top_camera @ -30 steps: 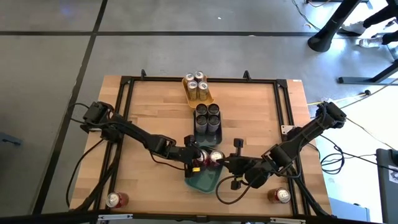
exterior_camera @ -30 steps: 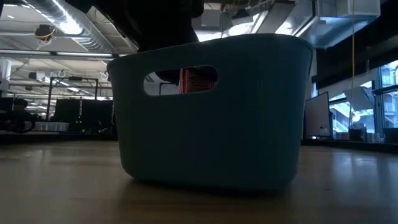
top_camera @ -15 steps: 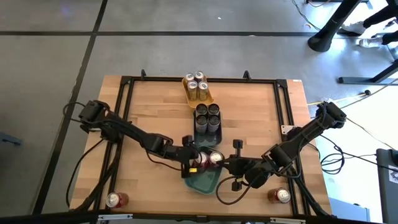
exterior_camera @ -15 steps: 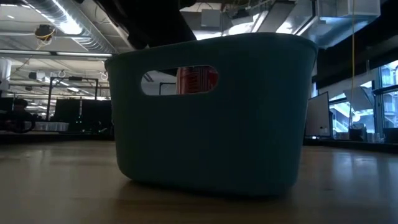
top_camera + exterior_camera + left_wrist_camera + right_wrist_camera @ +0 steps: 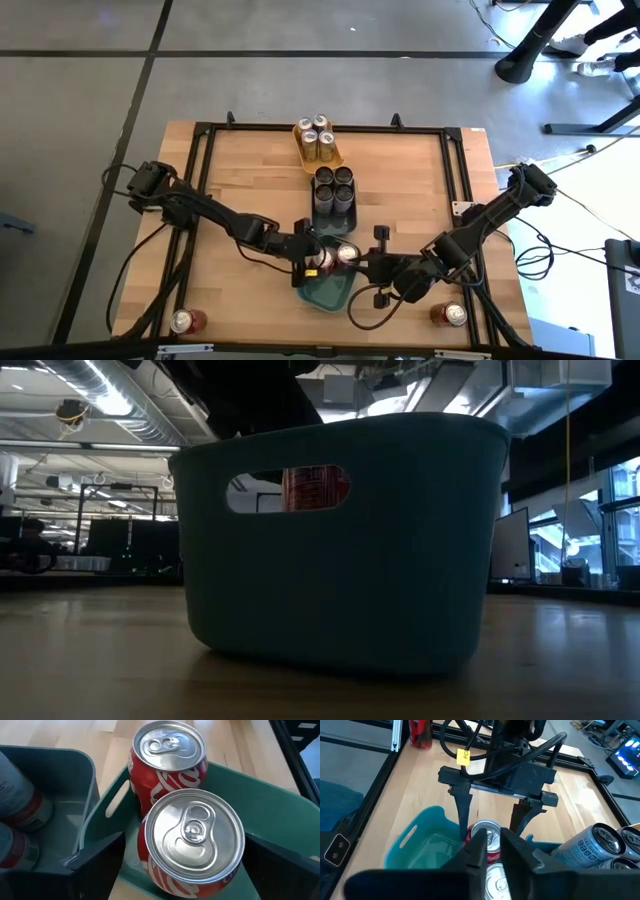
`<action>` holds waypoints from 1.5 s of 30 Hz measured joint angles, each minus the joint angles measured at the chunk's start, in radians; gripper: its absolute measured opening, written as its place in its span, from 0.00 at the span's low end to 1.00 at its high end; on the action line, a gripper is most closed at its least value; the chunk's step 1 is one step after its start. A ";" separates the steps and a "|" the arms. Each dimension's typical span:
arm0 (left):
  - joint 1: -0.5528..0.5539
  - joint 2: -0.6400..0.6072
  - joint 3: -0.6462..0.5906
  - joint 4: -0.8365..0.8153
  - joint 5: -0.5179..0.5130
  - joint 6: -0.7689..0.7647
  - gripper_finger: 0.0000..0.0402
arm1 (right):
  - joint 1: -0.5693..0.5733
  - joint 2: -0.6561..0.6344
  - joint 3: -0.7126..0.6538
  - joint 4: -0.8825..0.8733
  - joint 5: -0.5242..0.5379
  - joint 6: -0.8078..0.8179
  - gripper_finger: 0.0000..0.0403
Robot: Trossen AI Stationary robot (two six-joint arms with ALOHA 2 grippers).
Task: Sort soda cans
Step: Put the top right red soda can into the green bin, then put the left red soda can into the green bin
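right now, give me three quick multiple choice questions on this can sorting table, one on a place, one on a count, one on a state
1. Where do the two nearest red cans stand?
A. in the teal tray
B. in the yellow tray
C. on the floor

2. How many gold cans are in the yellow tray?
A. two
B. four
C. six

3. How is the left gripper set?
A. shut on a gold can
B. out of view
C. open around a red can

Answers:
1 A, the left wrist view shows both inside the teal walls.
2 B, the high view shows four silver tops.
3 C, its fingers flank the can with gaps.
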 joint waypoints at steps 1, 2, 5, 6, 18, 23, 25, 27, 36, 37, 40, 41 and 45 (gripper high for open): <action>0.000 -0.005 0.000 -0.003 0.000 0.002 0.93 | 0.000 0.000 0.000 0.000 0.000 0.000 0.14; 0.000 -0.011 0.000 -0.006 0.000 0.006 0.94 | 0.000 0.000 0.000 0.000 0.000 0.000 0.17; 0.000 -0.051 0.000 -0.031 0.000 0.011 0.95 | 0.000 0.000 0.000 0.000 0.000 0.000 0.24; 0.000 -0.070 0.000 -0.044 0.000 0.011 0.95 | 0.000 0.000 0.000 0.000 0.000 0.000 0.26; -0.116 -0.349 0.001 -0.232 0.001 -0.090 0.94 | 0.000 0.000 0.000 -0.021 0.000 -0.006 0.35; -0.142 -0.380 0.001 -0.219 0.000 -0.044 0.94 | 0.000 0.000 0.000 -0.023 0.000 -0.006 0.35; -0.140 -0.380 0.001 -0.190 0.001 -0.022 0.94 | 0.000 0.000 0.000 -0.024 0.000 -0.006 0.35; -0.139 -0.380 0.001 -0.163 0.001 -0.014 0.94 | 0.000 0.000 0.000 -0.024 0.000 -0.006 0.35; -0.153 -0.380 0.019 -0.149 -0.005 0.088 0.99 | 0.000 0.000 0.000 -0.052 0.001 -0.006 0.35; -0.153 -0.380 0.027 -0.170 -0.008 0.083 0.99 | 0.000 0.000 0.000 -0.052 0.001 -0.005 0.35; -0.168 -0.391 0.065 -0.305 -0.011 0.039 0.99 | 0.000 0.000 0.000 -0.052 0.000 0.003 0.35; -0.172 -0.395 0.077 -0.347 -0.008 0.012 0.99 | 0.000 0.000 0.000 -0.053 0.001 0.005 0.35; -0.204 -0.428 0.096 -0.456 0.005 -0.206 0.99 | 0.000 0.000 0.000 -0.056 0.001 0.018 0.35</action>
